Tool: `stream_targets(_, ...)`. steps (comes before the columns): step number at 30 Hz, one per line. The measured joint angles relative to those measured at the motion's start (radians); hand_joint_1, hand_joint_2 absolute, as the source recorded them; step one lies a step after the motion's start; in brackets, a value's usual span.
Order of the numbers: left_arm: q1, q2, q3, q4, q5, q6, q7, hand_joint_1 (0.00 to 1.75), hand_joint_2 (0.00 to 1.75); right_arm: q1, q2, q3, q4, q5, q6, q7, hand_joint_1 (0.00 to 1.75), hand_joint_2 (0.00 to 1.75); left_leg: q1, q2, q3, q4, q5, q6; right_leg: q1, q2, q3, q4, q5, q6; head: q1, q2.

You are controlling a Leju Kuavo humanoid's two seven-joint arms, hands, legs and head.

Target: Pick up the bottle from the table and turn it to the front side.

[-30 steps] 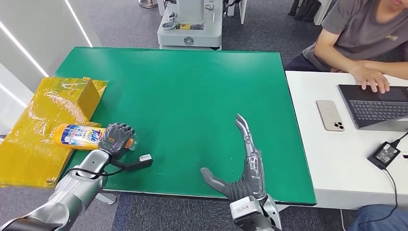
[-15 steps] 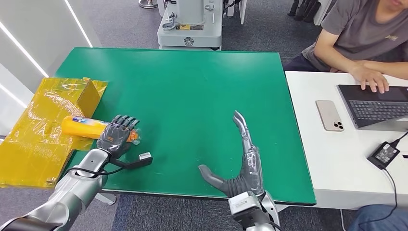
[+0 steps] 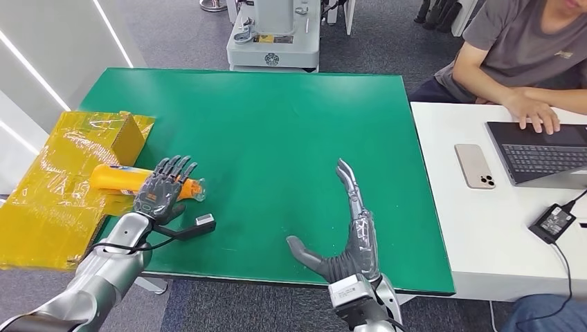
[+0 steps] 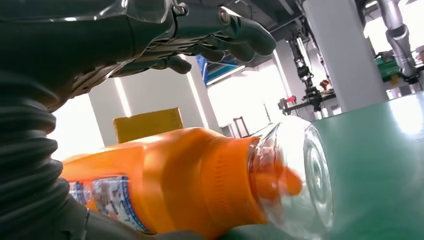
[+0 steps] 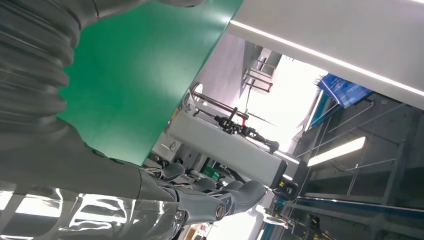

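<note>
My left hand (image 3: 162,189) hovers over the orange bottle (image 3: 118,178), fingers spread, gripping nothing (clear cap toward table centre). Bottle lies on its side at the green table's (image 3: 277,131) left edge, beside the yellow box (image 3: 69,173). Right hand (image 3: 349,232) flat, open, empty.

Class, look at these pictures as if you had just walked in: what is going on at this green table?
A humanoid robot works at a green table. An orange bottle lies on its side at the table's left edge, partly on a yellow wrapped box. The left hand is over the bottle's cap end with fingers spread above it, not closed around it. The right hand is open, fingers straight, over the table. A person types on a laptop at the white desk beside.
</note>
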Motion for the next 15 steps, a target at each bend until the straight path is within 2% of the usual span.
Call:
stream_targets(3,0.033,-0.004,0.038,-0.094,0.013,0.001,-0.08,0.0,1.75,0.005,0.0,0.0,0.0,0.0,-0.003,0.0,0.0,1.75,0.0,0.0,0.0,0.0,0.0,0.0,0.0,0.0,-0.001,0.0,0.0,0.0,0.0,0.0)
stream_targets(7,0.101,-0.056,0.191,-0.345,0.131,0.001,-0.325,0.0,1.75,0.018,0.0,-0.001,-0.001,0.001,-0.009,0.0,0.0,1.75,0.0,0.001,0.0,0.0,0.0,0.0,0.0,0.001,-0.001,0.0,0.0,0.0,0.0,0.0)
stream_targets(9,0.141,-0.088,0.241,-0.487,0.297,0.001,-0.377,0.0,1.75,0.026,0.0,-0.002,-0.002,0.003,-0.015,0.0,0.0,1.75,0.0,0.003,0.0,0.0,-0.001,0.0,0.0,0.003,-0.001,-0.001,0.0,0.0,0.0,0.0)
stream_targets(11,0.179,-0.117,0.252,-0.637,0.53,0.001,-0.387,0.0,1.75,0.033,0.0,-0.003,-0.004,0.005,-0.02,0.0,0.0,1.75,0.0,0.003,0.0,0.0,-0.002,-0.001,0.0,0.003,-0.001,-0.001,0.0,0.0,0.0,0.0)
stream_targets(15,0.263,-0.166,0.203,-0.935,1.035,0.0,-0.393,0.0,1.75,0.045,0.0,-0.004,-0.012,0.006,-0.025,0.002,0.0,1.75,0.0,0.002,0.0,0.0,-0.002,0.0,0.0,0.002,-0.001,-0.001,-0.001,0.001,0.0,0.0)
